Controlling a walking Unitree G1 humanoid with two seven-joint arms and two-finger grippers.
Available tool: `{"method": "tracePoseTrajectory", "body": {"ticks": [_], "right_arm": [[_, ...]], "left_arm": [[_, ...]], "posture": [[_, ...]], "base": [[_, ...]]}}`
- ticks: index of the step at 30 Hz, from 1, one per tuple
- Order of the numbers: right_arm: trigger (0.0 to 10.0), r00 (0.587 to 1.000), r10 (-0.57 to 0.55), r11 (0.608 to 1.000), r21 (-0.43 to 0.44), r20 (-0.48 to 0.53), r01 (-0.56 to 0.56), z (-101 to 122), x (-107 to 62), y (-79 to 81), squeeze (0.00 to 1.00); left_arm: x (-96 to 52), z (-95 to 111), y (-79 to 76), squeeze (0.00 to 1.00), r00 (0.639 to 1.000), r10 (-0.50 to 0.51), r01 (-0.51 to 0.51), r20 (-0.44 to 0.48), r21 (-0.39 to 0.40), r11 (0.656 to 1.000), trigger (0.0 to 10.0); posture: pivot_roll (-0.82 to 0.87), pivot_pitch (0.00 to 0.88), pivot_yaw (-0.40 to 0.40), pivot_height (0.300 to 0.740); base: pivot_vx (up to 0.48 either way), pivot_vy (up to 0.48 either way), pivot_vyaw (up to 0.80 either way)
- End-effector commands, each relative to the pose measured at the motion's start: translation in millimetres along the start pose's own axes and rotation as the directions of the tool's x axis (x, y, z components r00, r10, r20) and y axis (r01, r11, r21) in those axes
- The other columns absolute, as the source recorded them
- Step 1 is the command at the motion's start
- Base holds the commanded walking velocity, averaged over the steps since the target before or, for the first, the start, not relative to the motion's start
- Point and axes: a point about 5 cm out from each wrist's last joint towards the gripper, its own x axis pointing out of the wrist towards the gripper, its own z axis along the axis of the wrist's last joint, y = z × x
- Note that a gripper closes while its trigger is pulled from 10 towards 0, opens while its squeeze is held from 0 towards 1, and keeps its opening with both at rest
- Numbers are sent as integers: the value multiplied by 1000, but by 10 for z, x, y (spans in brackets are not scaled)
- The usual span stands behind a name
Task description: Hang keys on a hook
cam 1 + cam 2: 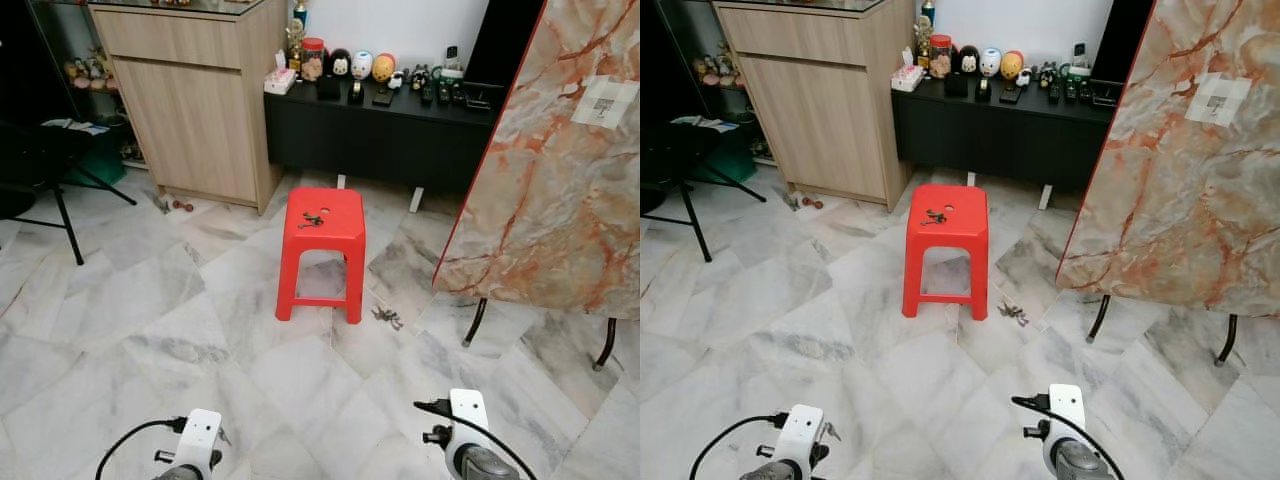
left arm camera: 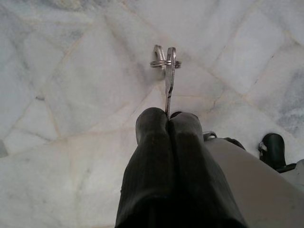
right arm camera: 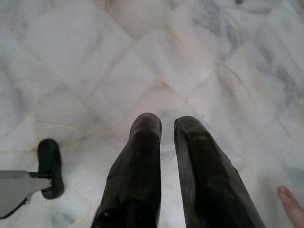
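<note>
Marble floor [image 1: 120, 330] fills most of the head views, and no hook can be made out anywhere in them, so the hanging itself is not yet done. What is done, as far as the pictures show, is the pickup: in the left wrist view the left gripper [image 2: 169, 118] has its two black fingers pressed together on the blade of a key, with the key ring [image 2: 166, 62] and a second key standing out past the fingertips, at upper centre of that frame. More keys [image 1: 311, 219] lie on the seat of the red stool [image 1: 322, 245] at centre of the left eye view, and another small bunch, probably keys too though too small to be sure, sits on the floor just right of the stool's legs. Finding and reaching a hook is what remains. The right gripper [image 3: 167, 124] is slightly parted, holding nothing, over bare marble; a fingertip [image 3: 290, 205] of a person shows at that frame's lower right.
</note>
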Motion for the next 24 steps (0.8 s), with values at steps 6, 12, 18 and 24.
{"method": "tracePoseTrajectory", "body": {"ticks": [6,12,18,24], "right_arm": [[10000,1000,-16,1000,-3,-20,16,-37,-8,-64,0],[10000,1000,-18,1000,3,-17,18,-31,-6,-52,0],[10000,1000,-22,1000,9,-16,22,-36,-7,-52,0],[10000,999,-27,1000,-2,-19,27,-47,-10,-73,0]], "left_arm": [[4,-7,-16,0,1000,16,-16,1,-26,1000,10000],[3,-21,-20,0,1000,18,-18,-4,-36,999,10000],[-5,-71,-40,0,1000,10,-11,-17,-41,999,10000],[-9,-98,-73,0,1000,6,-7,-20,-54,998,10000]], "posture": [[8,12,-69,740],[7,15,-65,740],[6,16,-68,740],[-5,5,-63,740]], "base": [[0,-86,0],[0,-259,0],[0,-257,0],[0,-272,0]]}}
